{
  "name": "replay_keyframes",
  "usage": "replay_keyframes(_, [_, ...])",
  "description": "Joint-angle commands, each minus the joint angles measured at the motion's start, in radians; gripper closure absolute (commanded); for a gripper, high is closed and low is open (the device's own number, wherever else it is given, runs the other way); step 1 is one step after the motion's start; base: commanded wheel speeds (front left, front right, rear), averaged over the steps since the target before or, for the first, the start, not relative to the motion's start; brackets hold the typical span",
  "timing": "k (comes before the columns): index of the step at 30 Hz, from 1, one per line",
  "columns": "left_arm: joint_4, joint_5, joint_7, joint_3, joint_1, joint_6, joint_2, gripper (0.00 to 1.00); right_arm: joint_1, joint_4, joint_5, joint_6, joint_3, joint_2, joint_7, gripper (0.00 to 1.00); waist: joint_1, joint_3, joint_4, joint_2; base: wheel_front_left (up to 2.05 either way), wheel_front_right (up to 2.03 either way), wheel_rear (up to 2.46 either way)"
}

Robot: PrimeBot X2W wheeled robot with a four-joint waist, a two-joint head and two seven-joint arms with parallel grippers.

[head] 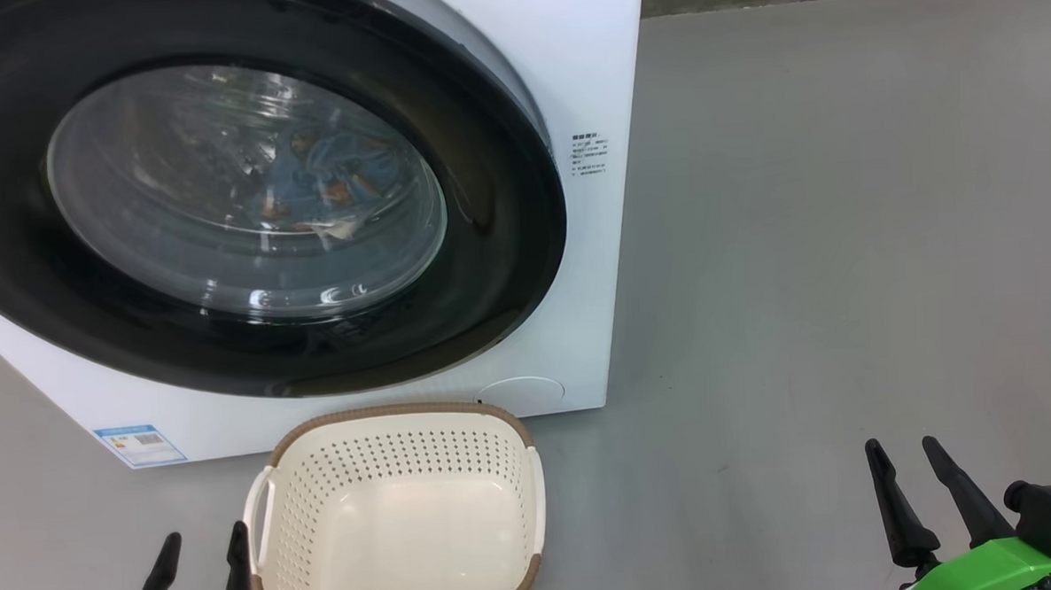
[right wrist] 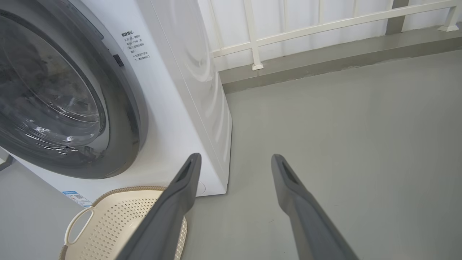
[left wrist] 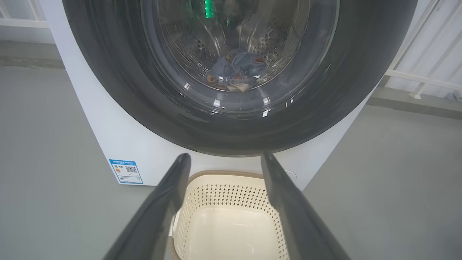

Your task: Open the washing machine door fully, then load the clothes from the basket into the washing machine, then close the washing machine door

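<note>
Glossy black washing machine door [head: 505,243] shut against the white washing machine [head: 605,79], blue clothes [head: 334,175] behind its glass, cream basket [head: 391,460] on the grey floor [head: 798,230] just before the machine, my left gripper [head: 206,532] beside its handle, my right gripper [head: 900,444] well apart, both spread wide, holding nothing

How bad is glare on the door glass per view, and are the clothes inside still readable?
Head view: white streaks across the washing machine door glass, yet the clothes read as blue with orange prints. Left wrist view: small glints low on the glass, a green reflection at top; clothes clear. Right wrist view: door at a slant, glass hazy, contents too murky to tell.
</note>
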State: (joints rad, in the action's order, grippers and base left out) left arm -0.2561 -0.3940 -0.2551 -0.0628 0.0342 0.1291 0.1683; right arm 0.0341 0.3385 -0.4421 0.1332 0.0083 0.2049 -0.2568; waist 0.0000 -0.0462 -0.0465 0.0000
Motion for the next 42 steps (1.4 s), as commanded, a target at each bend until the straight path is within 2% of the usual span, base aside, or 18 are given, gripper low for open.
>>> replay_keyframes(1, [0.017,-0.004,-0.007,0.033,-0.017,0.002,0.023,0.0,0.002,-0.025,0.006,-0.002,0.02,0.015,-0.005,0.0,0.0,-0.001,0.001,0.0,0.0,0.0,0.0])
replay_keyframes(9, [0.02,-0.001,-0.007,0.039,-0.015,0.002,0.021,0.0,0.005,-0.025,0.005,-0.002,0.022,0.015,-0.005,0.0,0.0,-0.002,0.003,0.0,0.0,0.0,0.0])
replay_keyframes(10, [-0.001,0.0,0.0,0.002,0.003,0.0,0.0,1.0,0.0,0.0,0.0,0.0,0.001,0.0,0.0,1.0,0.0,-0.002,0.003,0.0,0.0,0.0,0.0])
replay_keyframes(15, [-0.048,-0.003,0.002,-0.01,0.014,0.0,-0.036,1.0,-0.01,0.05,-0.003,0.0,0.01,-0.03,0.002,1.0,0.0,-0.002,0.003,0.0,0.0,0.0,0.0])
replay_keyframes(22, [-0.043,-0.072,0.023,0.0,0.008,0.0,-0.04,1.0,-0.007,0.04,-0.069,0.0,0.003,-0.037,0.023,1.0,0.0023,0.003,0.005,0.0,0.0,0.0,0.0])
replay_keyframes(26, [-0.042,-0.111,0.034,0.005,0.002,0.0,-0.043,1.0,-0.004,0.037,-0.106,0.0,-0.001,-0.041,0.034,1.0,0.0002,0.002,0.007,0.0,0.0,0.0,0.0])
replay_keyframes(42, [-0.035,-0.267,0.081,0.029,-0.019,0.0,-0.053,1.0,0.008,0.019,-0.255,-0.001,-0.019,-0.057,0.082,1.0,0.0,0.008,0.012,0.0,0.0,0.0,0.0])
